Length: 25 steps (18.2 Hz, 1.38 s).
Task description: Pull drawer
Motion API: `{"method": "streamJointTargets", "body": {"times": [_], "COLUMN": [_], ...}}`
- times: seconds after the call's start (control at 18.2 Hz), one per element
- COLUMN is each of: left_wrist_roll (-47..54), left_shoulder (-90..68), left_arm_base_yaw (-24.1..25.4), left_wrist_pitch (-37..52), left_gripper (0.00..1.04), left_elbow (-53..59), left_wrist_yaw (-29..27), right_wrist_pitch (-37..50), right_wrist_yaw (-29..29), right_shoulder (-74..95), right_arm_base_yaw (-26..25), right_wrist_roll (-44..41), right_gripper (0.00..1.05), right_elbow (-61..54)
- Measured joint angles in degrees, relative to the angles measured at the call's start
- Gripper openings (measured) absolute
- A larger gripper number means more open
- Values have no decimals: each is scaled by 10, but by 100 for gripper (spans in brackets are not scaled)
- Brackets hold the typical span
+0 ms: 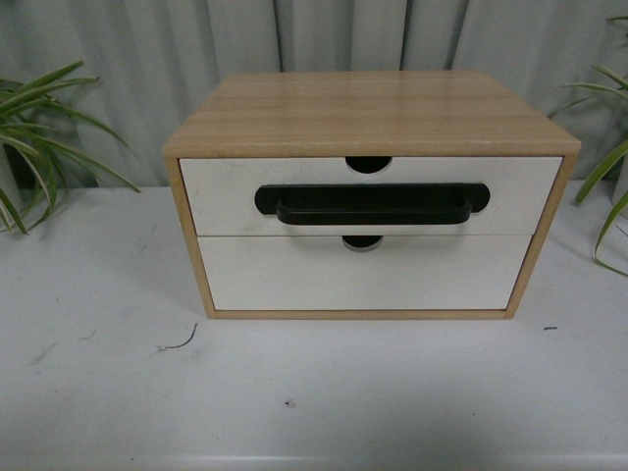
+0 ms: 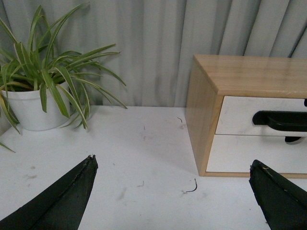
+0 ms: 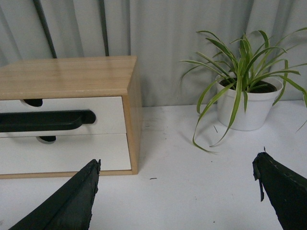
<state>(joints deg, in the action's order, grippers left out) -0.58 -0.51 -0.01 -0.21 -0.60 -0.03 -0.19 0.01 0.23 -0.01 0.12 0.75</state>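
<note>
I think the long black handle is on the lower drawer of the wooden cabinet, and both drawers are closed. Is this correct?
Not quite. The black handle is on the upper drawer, not on the lower drawer; the front view shows this plainly. Both drawers of the wooden cabinet do look closed.

My left gripper [image 2: 172,162] is wide open, its two black fingers [image 2: 67,196] splayed far apart with the tapered tips pointing ahead. My right gripper [image 3: 176,159] is spread just as wide, both black tips well apart. Neither of my arms reaches into the front view.
</note>
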Motion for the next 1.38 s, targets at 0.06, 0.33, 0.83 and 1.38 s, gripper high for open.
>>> {"method": "streamJointTargets", "body": {"times": [0.06,0.33,0.83,1.38], "left_wrist_roll": [0,0,0,-125], "left_shoulder": [0,0,0,-187], "left_arm_base_yaw": [0,0,0,8], "left_wrist_pitch": [0,0,0,-87], "left_gripper": [98,98,98,98], "left_elbow": [0,0,0,-88], "left_wrist_yaw": [0,0,0,-199], "right_wrist_pitch": [0,0,0,177], "right_wrist_yaw": [0,0,0,-80], "right_shoulder": [0,0,0,216], "right_arm_base_yaw": [0,0,0,-11], "right_wrist_roll": [0,0,0,31], "right_gripper": [98,98,98,98], "right_elbow": [0,0,0,31]}}
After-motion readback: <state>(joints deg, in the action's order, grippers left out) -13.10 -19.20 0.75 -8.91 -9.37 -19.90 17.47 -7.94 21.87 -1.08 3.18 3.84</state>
